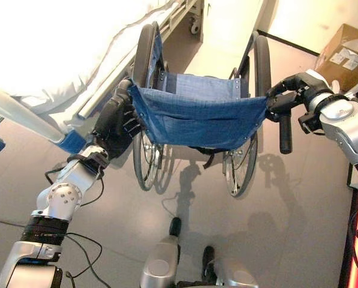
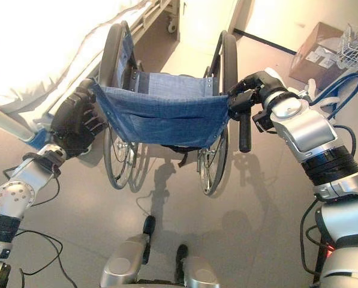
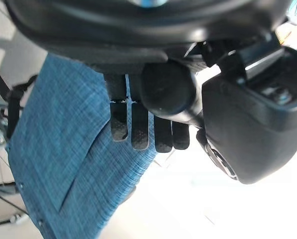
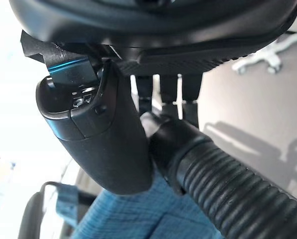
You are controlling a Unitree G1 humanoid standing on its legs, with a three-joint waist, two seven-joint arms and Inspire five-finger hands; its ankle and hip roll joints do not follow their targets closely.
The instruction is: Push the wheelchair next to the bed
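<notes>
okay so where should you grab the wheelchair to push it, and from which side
Take the wheelchair by its two push handles, from behind the blue backrest. They stick out rearward at its top corners. The left hand and right hand already curl round them; the ribbed right handle suits a wrap grip.

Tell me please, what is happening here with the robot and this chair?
The robot stands behind a wheelchair with a blue cloth back. Its left hand is curled around the left push handle, and its right hand grips the right push handle, whose ribbed black grip hangs below the fingers. The bed, with white bedding, is on the robot's left, and the wheelchair's left wheel is already close beside the bed frame. A cardboard box sits on the floor at the right.
</notes>
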